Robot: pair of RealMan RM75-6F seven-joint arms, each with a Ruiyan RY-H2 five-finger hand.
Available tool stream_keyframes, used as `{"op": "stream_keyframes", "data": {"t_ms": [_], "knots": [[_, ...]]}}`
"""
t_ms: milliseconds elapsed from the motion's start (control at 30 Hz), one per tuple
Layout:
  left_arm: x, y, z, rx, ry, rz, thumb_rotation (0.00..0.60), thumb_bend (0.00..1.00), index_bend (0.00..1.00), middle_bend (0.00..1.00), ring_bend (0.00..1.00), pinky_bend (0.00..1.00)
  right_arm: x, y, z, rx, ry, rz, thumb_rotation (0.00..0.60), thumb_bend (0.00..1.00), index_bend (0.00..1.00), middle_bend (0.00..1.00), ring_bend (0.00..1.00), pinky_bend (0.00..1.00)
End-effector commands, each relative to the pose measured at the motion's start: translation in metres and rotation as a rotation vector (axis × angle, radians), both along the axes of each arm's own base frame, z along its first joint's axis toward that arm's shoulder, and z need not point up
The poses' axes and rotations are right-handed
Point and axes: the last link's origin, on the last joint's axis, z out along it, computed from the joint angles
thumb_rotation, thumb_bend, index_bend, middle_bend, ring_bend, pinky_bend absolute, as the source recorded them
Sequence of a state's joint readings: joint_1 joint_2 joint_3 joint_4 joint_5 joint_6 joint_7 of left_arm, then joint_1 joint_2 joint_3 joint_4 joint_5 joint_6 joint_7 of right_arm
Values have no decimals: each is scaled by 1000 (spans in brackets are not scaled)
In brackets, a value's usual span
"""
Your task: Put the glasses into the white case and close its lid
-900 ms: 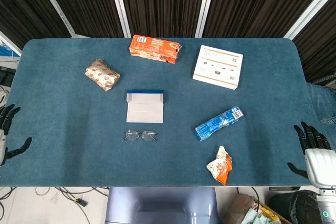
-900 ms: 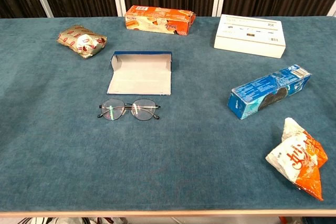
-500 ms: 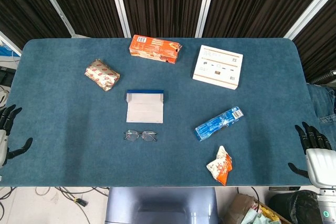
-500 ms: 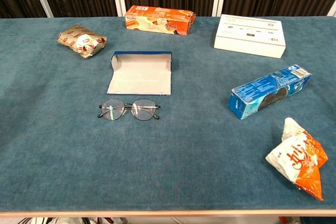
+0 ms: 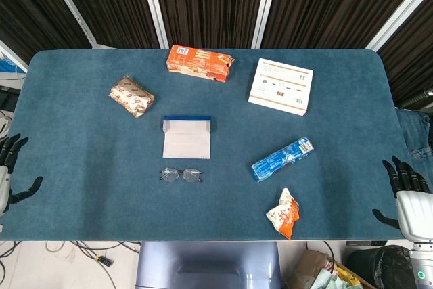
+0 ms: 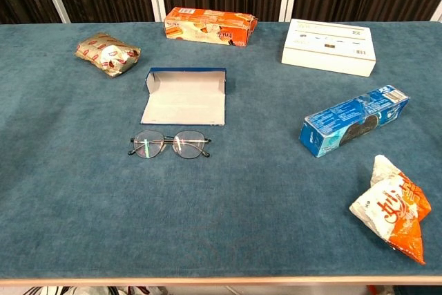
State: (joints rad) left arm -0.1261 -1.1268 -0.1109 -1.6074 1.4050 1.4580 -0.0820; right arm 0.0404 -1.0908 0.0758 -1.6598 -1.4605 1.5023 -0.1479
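The thin dark-framed glasses [image 6: 170, 145] lie just beside the open white rectangular case [image 6: 185, 104], at its 6 o'clock; left hand [image 5: 8, 170] and right hand [image 5: 406, 197] wait empty, fingers spread, at the table edges; pinch the bridge gently.

I see the blue-covered table [image 5: 81, 167] carrying the open white case [image 5: 187, 137], with the glasses [image 5: 181, 175] just in front of it. Also on it: an orange box [image 5: 200, 62], a white box [image 5: 281, 86], a foil packet [image 5: 132, 96], a blue packet [image 5: 282, 159] and a crumpled orange-and-white bag [image 5: 284, 213].
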Motion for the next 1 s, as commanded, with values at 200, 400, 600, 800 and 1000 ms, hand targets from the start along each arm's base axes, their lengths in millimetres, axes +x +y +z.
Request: {"op": "stream_keyframes", "data": {"t_ms": [200, 400, 600, 800, 1000], "knots": [[4, -1, -13, -65, 44, -60, 600, 265, 118, 53, 0, 0, 0, 2, 1, -10, -23, -11, 600, 152, 46, 0, 75, 161], [56, 40, -37, -255, 104, -149, 600, 265, 154, 53, 0, 0, -1, 2, 1, -7, -43, -21, 600, 153, 46, 0, 76, 161], [97, 69, -48, -343, 164, -164, 600, 270, 196, 53, 0, 0, -1, 1, 0, -10, -45, -26, 600, 154, 46, 0, 77, 161], [134, 83, -70, -436, 126, -170, 600, 273, 258, 61, 0, 0, -1, 2, -2, -4, -45, -31, 600, 154, 46, 0, 78, 161], [158, 98, -94, -481, 113, -141, 600, 273, 303, 82, 0, 0, -1, 2, -2, -7, -51, -37, 600, 153, 46, 0, 78, 161]]}}
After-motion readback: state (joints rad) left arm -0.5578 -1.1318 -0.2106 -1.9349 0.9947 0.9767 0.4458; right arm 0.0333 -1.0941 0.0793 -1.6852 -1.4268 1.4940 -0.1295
